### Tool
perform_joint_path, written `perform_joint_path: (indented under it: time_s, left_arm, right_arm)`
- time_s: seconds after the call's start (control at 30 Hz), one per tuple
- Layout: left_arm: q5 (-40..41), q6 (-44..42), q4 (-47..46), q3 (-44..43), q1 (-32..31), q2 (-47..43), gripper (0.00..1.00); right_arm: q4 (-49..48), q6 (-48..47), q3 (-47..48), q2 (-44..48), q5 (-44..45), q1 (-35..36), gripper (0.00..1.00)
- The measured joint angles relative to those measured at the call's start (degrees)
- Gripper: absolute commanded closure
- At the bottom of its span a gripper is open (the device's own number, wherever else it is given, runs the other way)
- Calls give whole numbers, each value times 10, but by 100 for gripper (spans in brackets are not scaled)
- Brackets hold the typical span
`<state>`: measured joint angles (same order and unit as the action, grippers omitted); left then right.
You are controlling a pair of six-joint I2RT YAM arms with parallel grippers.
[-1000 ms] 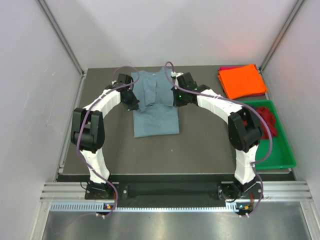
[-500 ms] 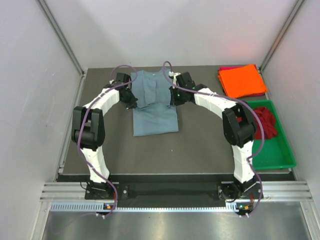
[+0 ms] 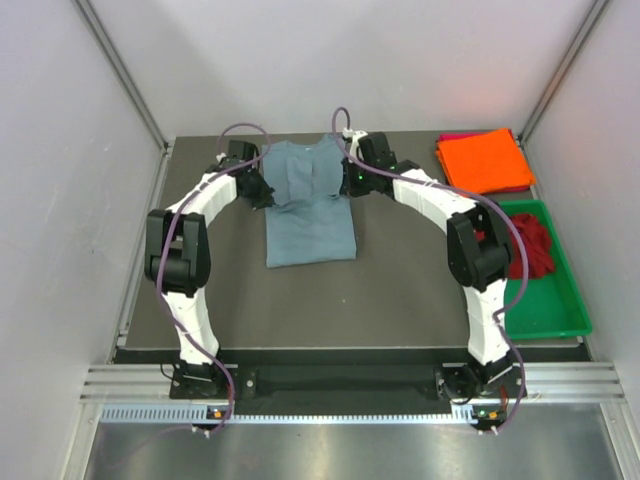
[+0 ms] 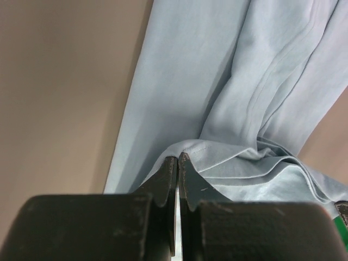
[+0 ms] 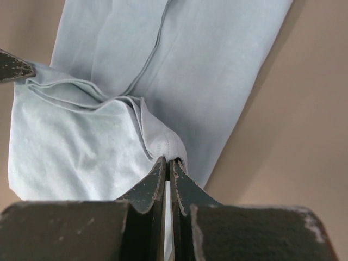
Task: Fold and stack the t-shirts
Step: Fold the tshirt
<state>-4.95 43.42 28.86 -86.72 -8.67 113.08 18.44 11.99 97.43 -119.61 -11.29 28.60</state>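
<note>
While my left claw (image 4: 178, 160) and right claw (image 5: 166, 163) pinch the blue shirt (image 3: 310, 225), I am mid-fold. Next, both must carry it evenly.

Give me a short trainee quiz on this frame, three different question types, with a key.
1. True or false: both arms' jaws are shut on the blue-grey t-shirt.
2. Where does the dark red t-shirt lie? A: in the green tray. B: on the bare table. C: under the blue-grey t-shirt.
3. What colour peeks out beneath the folded orange t-shirt?
Key: 1 true; 2 A; 3 magenta-pink.
</note>
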Motion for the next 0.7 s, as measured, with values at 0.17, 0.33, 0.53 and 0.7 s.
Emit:
perform_joint_path:
  time_s: [0.17,0.33,0.53,0.7]
  left_arm:
    - [-2,0,-7,-20,5,30,100]
    - [-2,-1,-8,-35,10,62,96]
    - [33,-13,5,-73,13,83,70]
    - [73,-38,21,-73,16,56,64]
  right_arm:
    - [-10,0,26,-37,-9,-5,100]
    - [-10,-3,58,-82,-16,-12,90]
    - [2,-14,99,-113,-26,-25,64]
    - [21,-18,120,-107,-42,-38,47]
